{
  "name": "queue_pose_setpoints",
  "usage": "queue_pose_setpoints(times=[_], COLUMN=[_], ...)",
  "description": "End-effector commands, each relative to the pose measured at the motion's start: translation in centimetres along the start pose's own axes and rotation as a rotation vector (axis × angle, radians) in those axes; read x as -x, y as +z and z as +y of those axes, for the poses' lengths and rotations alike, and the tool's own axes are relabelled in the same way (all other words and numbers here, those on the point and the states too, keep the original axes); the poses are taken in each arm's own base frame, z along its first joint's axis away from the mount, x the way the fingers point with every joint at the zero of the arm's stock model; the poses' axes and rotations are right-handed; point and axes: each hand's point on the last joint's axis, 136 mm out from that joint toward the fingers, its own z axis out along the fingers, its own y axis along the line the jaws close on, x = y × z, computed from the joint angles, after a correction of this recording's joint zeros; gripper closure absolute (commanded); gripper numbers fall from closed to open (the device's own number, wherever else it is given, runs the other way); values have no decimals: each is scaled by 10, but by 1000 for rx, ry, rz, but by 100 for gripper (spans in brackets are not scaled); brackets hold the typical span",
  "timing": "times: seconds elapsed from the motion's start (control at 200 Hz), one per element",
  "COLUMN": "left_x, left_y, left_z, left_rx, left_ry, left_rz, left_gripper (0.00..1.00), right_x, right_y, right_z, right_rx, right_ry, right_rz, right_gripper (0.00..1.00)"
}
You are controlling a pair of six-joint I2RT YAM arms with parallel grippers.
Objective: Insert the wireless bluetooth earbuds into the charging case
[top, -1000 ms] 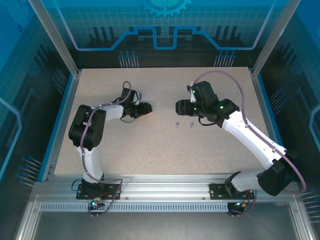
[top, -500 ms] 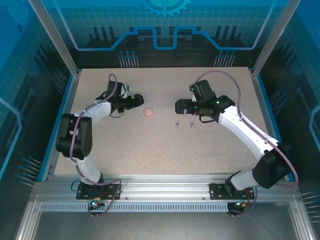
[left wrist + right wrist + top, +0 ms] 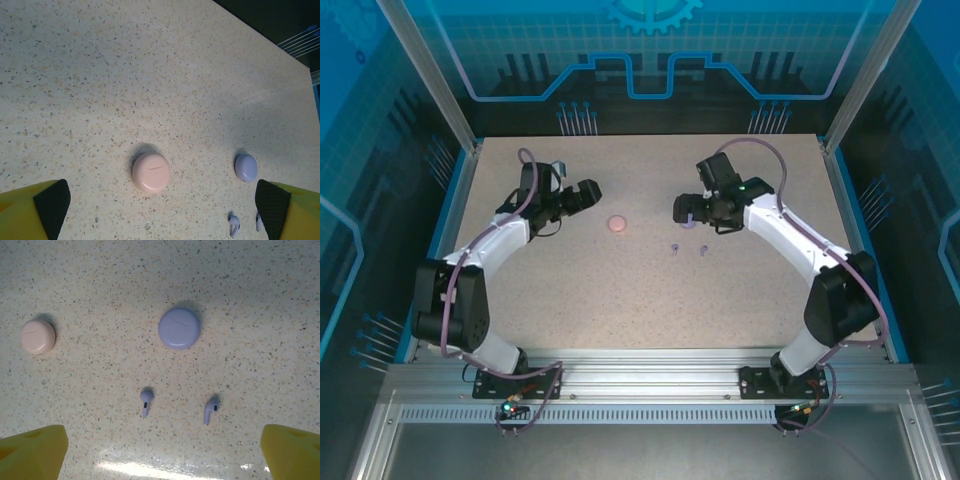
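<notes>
Now the left end effector (image 3: 585,192) has backed off the pink charging case (image 3: 617,224). A second ago it hung right over that case. Its fingers are spread wide and hold nothing. The case sits closed and alone on the counter (image 3: 520,300).

Right end effector (image 3: 681,210) has moved lower. It is likewise spread and empty, close by the lilac charging case (image 3: 179,328), which is also shut. One lilac earbud (image 3: 145,401) and a second lilac earbud (image 3: 210,410) lie loose on that case's near side, apart from each other.

We judge the pink set done. The lilac lid must be opened before either bud goes in.
</notes>
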Motion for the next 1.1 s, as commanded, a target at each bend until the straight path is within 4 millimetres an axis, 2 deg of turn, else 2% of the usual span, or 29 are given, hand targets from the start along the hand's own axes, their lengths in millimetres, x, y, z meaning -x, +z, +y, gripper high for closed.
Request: queue_pose_setpoints(times=[0.0, 0.275, 0.445, 0.59, 0.7, 0.98, 1.096], left_x=[20, 26, 16, 9, 2, -18, -27], left_y=[-17, -40, -44, -42, -41, -29, -25], left_z=[-14, -27, -39, -42, -47, -41, -46], left_rx=[-55, -94, -57, -48, -62, -4, -16], left_ry=[-8, 43, 157, 133, 100, 50, 46], left_rz=[-125, -225, -250, -230, -208, -143, -105], left_gripper=[1, 1, 1, 1, 1, 1, 1], right_x=[10, 32, 47, 57, 56, 48, 48], right_y=[7, 33, 48, 62, 73, 98, 106], right_z=[-1, 14, 25, 32, 30, 26, 26], right_rx=[-13, -11, -2, -6, -33, -71, -77], right_ry=[26, -1, -14, -19, -17, -29, -39], right_rz=[14, 41, 55, 80, 112, 183, 191], right_gripper=[0, 0, 0, 0, 0, 2, 2])
